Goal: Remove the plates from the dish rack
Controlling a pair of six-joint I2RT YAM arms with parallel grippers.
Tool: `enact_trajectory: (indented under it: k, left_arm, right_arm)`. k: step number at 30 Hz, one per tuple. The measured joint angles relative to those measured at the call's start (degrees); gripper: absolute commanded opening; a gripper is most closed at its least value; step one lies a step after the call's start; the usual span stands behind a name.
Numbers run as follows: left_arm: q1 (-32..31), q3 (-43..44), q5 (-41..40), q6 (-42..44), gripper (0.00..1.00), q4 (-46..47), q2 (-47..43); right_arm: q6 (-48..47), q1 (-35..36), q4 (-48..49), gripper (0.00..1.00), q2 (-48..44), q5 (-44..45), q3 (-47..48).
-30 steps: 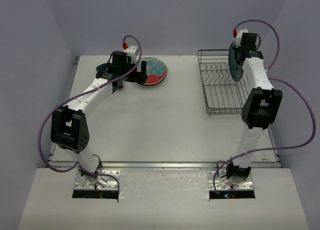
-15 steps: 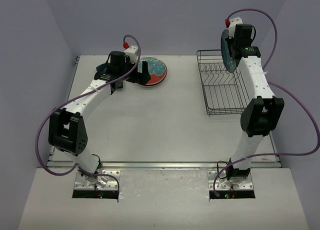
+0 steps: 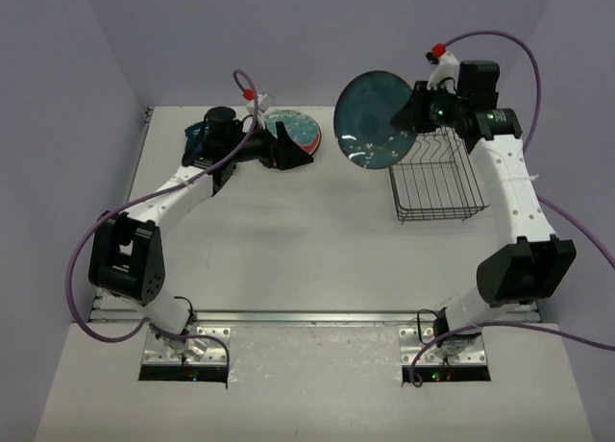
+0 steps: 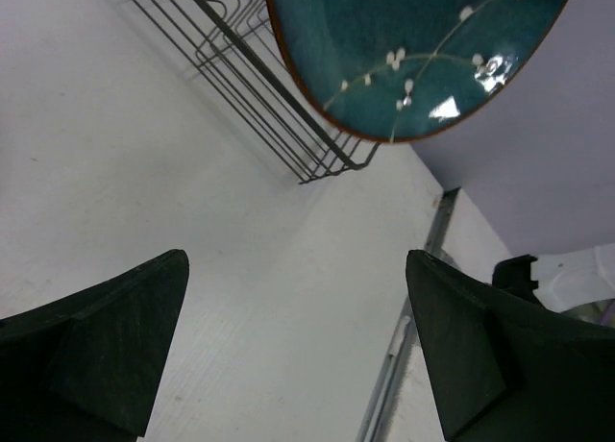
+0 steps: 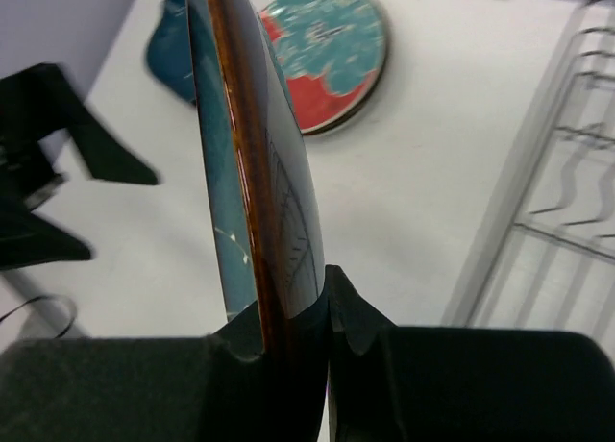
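One teal plate [image 3: 373,120] is off the worktop [image 3: 307,240], pinched at its rim in my right hand [image 5: 285,312]. The fingers are clenched on either side of the brown edge. In the overhead view it hangs upper centre, just left of the rack [image 3: 432,187] and above its near-left corner, with its face turned up toward the camera. From my right wrist I see it edge-on, the rim running straight away from the fingers.

Rack: no other plate shows standing in it from above.

Already set down: a patterned plate [image 3: 300,133], red and light blue, lies flat at the upper left-centre of the overhead frame. What looks like a dark blue plate [image 5: 171,40] lies further left, partly hidden by my left arm.

My left hand [image 4: 295,269] is released, fingers spread wide with nothing between them. It sits just beside the patterned plate and points toward the teal one, which fills the top of its wrist view.

Judgement: the set-down spot lies left of the held plate and lower. The left hand is nearer to it than the right. The plate is tilted and the resting plates are flat, so the next move turns on tipping it flat or passing it across.
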Motion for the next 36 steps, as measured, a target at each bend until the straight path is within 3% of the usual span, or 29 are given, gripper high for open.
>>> enact_trajectory:
  k: [6, 10, 12, 16, 20, 22, 24, 25, 30, 36]
  left_arm:
    - [0.00, -6.18, 5.61, -9.29, 0.82, 7.06, 2.81]
    - [0.00, -6.63, 7.32, -11.22, 0.43, 9.07, 2.92]
    - [0.00, -6.76, 8.63, -11.85, 0.03, 10.08, 2.85]
    - [0.83, -6.88, 14.31, -13.24, 0.00, 13.06, 2.52]
    - [2.68, -6.87, 16.08, -14.99, 0.00, 14.79, 2.70]
    - [4.10, -6.85, 17.00, -15.95, 0.00, 15.27, 3.50]
    - [6.23, -6.85, 16.88, -16.51, 0.00, 15.10, 4.93]
    - [7.21, -6.84, 16.65, -16.78, 0.00, 14.90, 5.74]
    - [13.66, -3.89, 10.07, -17.72, 0.00, 11.49, 13.04]
    - [16.77, 7.15, -0.43, -17.21, 0.00, 8.34, 21.43]
  right_arm:
    - [4.87, 9.81, 2.56, 0.00, -0.87, -8.04, -8.88]
    - [6.86, 14.61, 2.24, 0.00, -0.87, -10.09, -12.73]
    - [7.78, 15.27, 2.41, 0.00, -0.87, -10.17, -13.14]
    - [8.00, 14.08, 2.61, 0.00, -0.63, -11.26, -13.14]
    - [8.49, 14.37, 3.56, 0.40, -0.32, -11.09, -12.68]
    - [9.05, 14.88, 3.91, 0.73, 0.35, -8.79, -11.96]
    - [10.00, 14.27, 4.08, 0.94, 1.10, -6.71, -10.85]
    - [10.15, 13.80, 4.18, 0.99, 1.48, -5.82, -10.13]
    - [11.65, 11.08, 3.50, 0.99, 4.03, 1.05, -6.50]
    - [12.65, 7.27, 1.86, 0.99, 4.66, 4.74, -7.29]
